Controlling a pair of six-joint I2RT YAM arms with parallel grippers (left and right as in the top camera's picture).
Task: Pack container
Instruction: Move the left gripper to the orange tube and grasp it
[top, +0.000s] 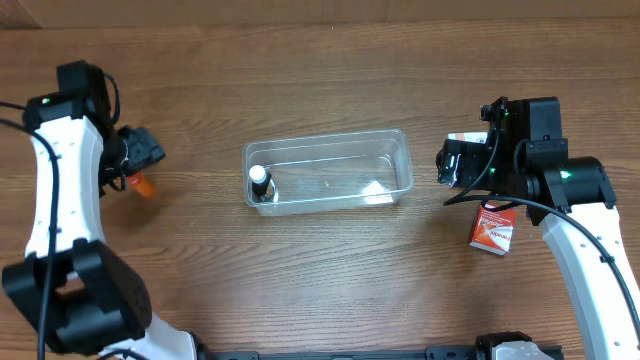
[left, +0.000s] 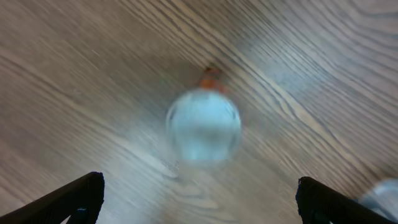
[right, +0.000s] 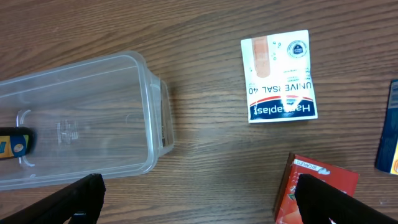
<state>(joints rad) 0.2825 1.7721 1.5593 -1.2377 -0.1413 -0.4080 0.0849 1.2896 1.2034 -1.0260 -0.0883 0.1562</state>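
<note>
The clear plastic container (top: 326, 139) lies at the table's middle, with a small dark bottle with a white cap (top: 260, 183) standing at its left end. In the right wrist view the container's right end (right: 151, 93) shows, with a yellow-and-blue labelled item (right: 15, 144) inside. My right gripper (top: 448, 166) is open and empty, just right of the container; in its wrist view (right: 199, 202) it spans bare table between the container and a red box (right: 317, 193). My left gripper (top: 145, 152) is open above a blurred round, clear object with an orange part (left: 204, 127).
A white Hansaplast plaster box (right: 278, 76) lies flat right of the container. The red box (top: 494, 228) lies under my right arm. A blue item (right: 388, 134) shows at the right edge. An orange piece (top: 143, 185) lies by my left gripper.
</note>
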